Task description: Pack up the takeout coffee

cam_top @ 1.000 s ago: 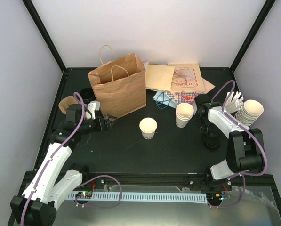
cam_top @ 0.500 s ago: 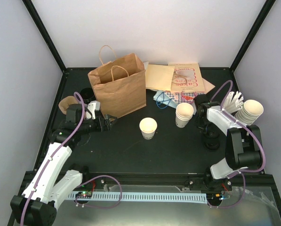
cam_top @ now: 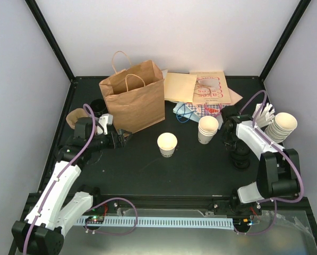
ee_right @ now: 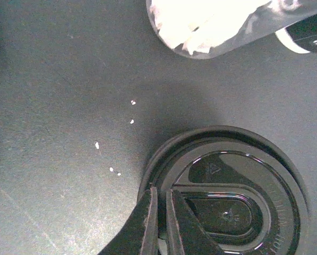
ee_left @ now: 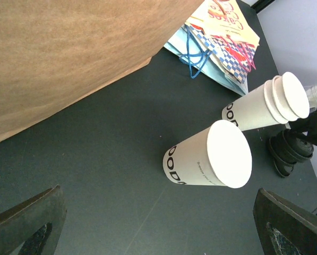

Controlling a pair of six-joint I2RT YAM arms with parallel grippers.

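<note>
Near the tabletop's right edge, the right gripper [ee_right: 159, 192] pinched the rim of a black lid [ee_right: 238, 212], its fingers pressed almost together. The takeout coffee [cam_top: 167, 144] stood upright and lidless at the tabletop's middle. Toward the left edge, the left gripper [ee_left: 158, 189] was spread wide, holding nothing. A brown paper bag [cam_top: 131, 101] stood by the far edge.

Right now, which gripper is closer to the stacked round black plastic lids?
Right. The right gripper grips the rim of the top lid; the left gripper hangs open beside the brown paper bag.
</note>
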